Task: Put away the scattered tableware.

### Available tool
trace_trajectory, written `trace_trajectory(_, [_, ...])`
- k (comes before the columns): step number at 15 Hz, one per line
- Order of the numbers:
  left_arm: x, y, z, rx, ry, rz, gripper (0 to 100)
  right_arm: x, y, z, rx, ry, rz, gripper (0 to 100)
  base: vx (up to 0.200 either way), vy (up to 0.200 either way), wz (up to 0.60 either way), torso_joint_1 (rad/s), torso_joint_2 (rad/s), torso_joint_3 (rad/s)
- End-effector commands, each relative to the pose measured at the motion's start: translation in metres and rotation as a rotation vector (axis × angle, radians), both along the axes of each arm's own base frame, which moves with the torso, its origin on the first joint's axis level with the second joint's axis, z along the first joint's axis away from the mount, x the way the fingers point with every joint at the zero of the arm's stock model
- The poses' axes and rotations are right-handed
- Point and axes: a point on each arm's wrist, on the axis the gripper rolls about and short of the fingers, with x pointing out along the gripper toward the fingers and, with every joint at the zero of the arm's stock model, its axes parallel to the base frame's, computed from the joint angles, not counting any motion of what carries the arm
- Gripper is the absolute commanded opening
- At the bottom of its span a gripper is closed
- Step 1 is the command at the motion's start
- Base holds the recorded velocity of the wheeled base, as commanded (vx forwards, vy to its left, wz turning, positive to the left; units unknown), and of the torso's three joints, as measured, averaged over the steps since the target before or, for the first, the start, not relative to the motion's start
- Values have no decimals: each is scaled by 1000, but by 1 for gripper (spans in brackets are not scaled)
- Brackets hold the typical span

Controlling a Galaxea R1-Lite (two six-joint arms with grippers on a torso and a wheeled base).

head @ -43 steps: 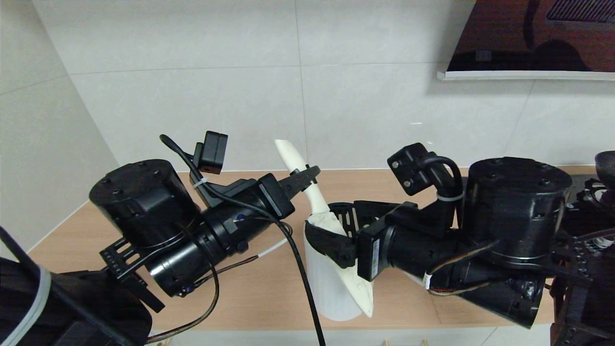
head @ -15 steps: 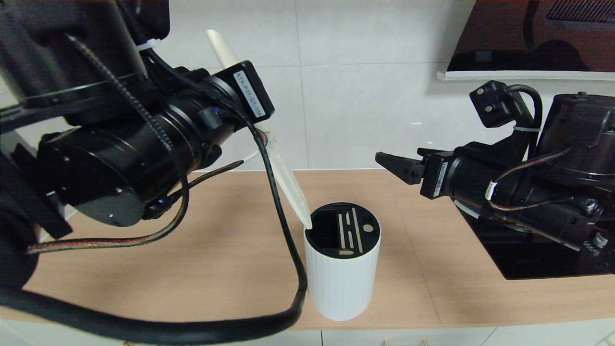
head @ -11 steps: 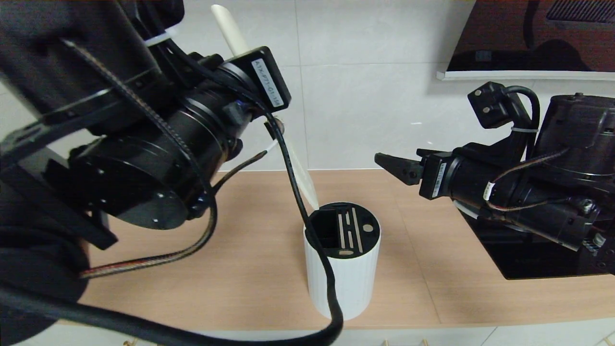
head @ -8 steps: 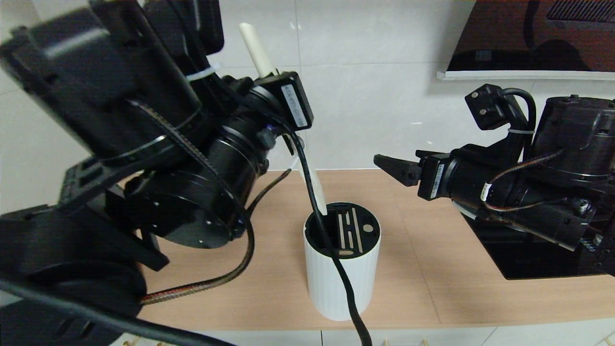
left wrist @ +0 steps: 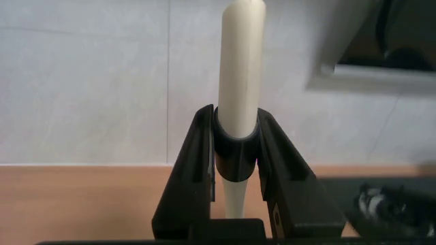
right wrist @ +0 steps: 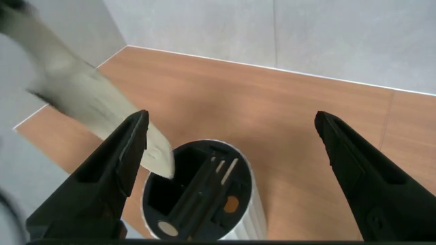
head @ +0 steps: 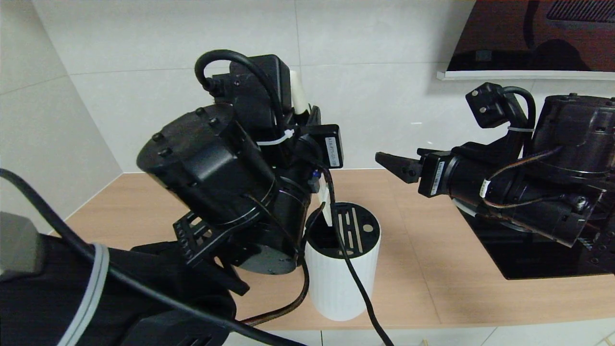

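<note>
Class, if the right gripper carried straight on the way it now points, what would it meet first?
The right gripper would probably meet the knife that the left gripper holds at the white holder, though depth is unclear.

A pale wood surface runs along a back wall of large light-grey tiles with thin grout lines, meeting a side wall of the same tile at the left corner. A black glass cooktop sits flush in the surface at right, below a dark glossy hood with a white lower edge. White cabinet fronts show just under the surface's front edge. Soft, even light falls across the tiles.
</note>
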Motion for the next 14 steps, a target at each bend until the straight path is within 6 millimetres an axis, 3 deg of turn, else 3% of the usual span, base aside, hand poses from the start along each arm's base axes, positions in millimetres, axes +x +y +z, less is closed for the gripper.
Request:
trace_trajectory(1, [3,-5,-9,18,15,-1,0,1,1,-1,-3,4,2,100,0,0,0,0,0,0])
trace_trajectory(14, [13,-17,-49,92,89,22,0,4,3,-6,-13,17,-2,100,0,0,0,0,0,0])
